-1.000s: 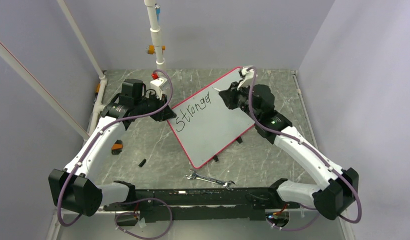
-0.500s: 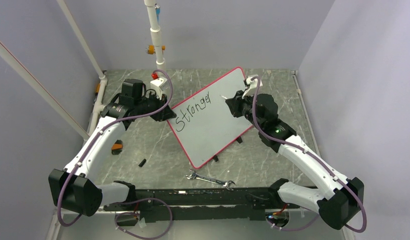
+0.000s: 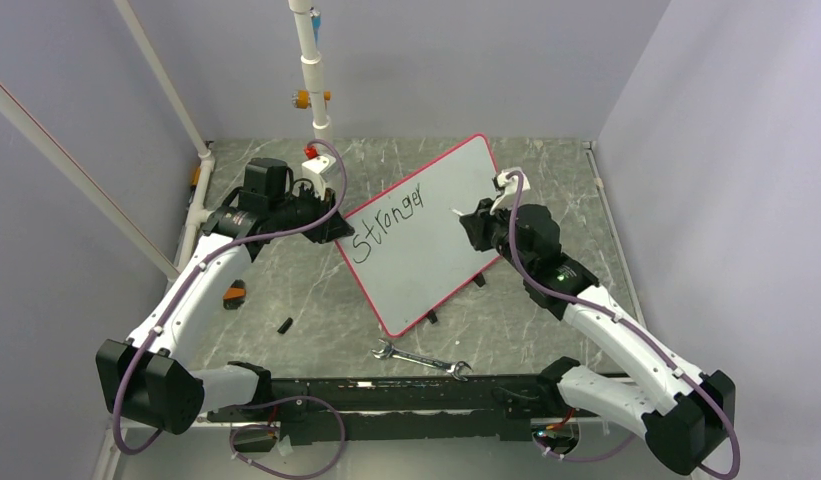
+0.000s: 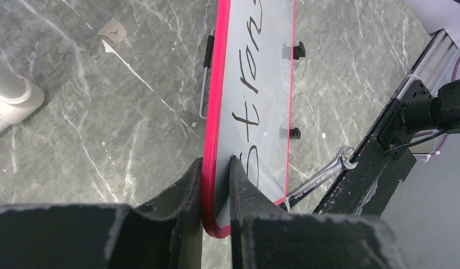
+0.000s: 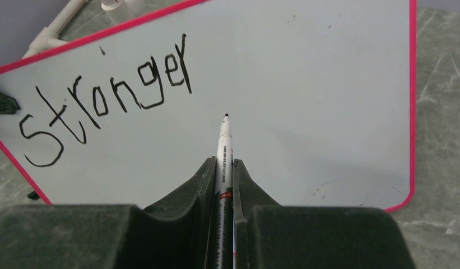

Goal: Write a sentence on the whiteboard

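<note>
Ink on the whiteboard (image 3: 441,262) gives us one word of the sentence (image 3: 388,222), "Stronger", in black along the board's far-left side; the white below that word is bare. We see the board standing tilted, slantwise across the middle of the table (image 3: 306,290), one corner toward the far wall and another toward the near edge, with small black feet showing along its near-right side.

At the board's left corner the left gripper (image 4: 216,168) is pinched onto the red rim, one finger on each face, just beside the "S". From the right side the right gripper (image 5: 223,168) clamps a marker (image 5: 224,140) between its fingers, the barrel running forward out of them. The marker's black tip points at the blank area below the "er", over the right half of the board. We cannot tell whether the tip touches the surface.

Near the arm bases, on the near side of the board and apart from it, a wrench (image 3: 422,360) lies flat on the table. Left of the board we find a small black piece (image 3: 284,325) and an orange and black object (image 3: 234,294), both well apart from it.
</note>
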You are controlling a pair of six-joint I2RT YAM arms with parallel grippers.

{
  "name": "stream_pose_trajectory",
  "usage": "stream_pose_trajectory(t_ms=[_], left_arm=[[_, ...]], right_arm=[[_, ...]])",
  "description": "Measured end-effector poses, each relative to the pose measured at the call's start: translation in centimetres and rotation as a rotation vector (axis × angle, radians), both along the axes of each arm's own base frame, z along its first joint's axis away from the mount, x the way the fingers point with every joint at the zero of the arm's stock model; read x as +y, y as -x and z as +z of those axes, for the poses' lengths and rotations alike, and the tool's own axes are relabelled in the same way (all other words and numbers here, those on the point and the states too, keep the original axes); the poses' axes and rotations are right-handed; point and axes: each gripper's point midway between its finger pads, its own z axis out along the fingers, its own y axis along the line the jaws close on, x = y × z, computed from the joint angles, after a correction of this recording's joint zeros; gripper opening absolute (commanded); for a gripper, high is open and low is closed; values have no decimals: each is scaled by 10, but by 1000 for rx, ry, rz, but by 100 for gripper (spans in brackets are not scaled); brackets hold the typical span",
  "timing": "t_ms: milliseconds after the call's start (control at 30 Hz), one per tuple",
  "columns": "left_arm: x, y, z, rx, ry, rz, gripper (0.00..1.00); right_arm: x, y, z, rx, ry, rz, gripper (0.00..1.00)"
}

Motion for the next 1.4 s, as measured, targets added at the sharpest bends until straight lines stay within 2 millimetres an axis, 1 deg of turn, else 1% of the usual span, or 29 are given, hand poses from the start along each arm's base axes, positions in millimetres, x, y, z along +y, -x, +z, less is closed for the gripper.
stream_pose_trajectory(t_ms=[133, 300, 433, 600, 700, 800, 900, 1000, 1100, 1167, 1267, 1400], left_arm=[[-1, 0, 0, -3, -1, -2, 0], [-1, 0, 1, -5, -1, -2, 0], [-1, 0, 0, -5, -2, 0, 0], [-1, -1, 0, -6, -6, 4, 0], [0, -1, 0, -5, -8, 12, 0], [0, -2, -1, -1, -8, 18, 0], [0, -2, -1, 1, -8, 21, 0], [0, -2, -1, 1, -11, 25, 0], [0, -3, -1, 5, -11, 33, 0], [1, -3, -1, 6, -12, 37, 0], [1, -3, -2, 9, -12, 42, 0], [1, -3, -2, 19, -9, 53, 0]], right_arm=[[-2, 3, -9, 18, 12, -1, 0], [-3, 10, -16, 34, 13, 16, 0], [1, 17, -17, 55, -3, 48, 0], [6, 27, -29, 120, -6, 88, 0], [12, 34, -31, 141, -17, 121, 0], [20, 44, -34, 148, -40, 176, 0], [28, 58, -46, 175, -51, 236, 0], [39, 71, -61, 214, -35, 292, 0], [54, 83, -70, 232, -18, 349, 0], [65, 95, -73, 232, -11, 397, 0], [81, 111, -72, 219, -2, 456, 0], [98, 125, -73, 197, 14, 495, 0]])
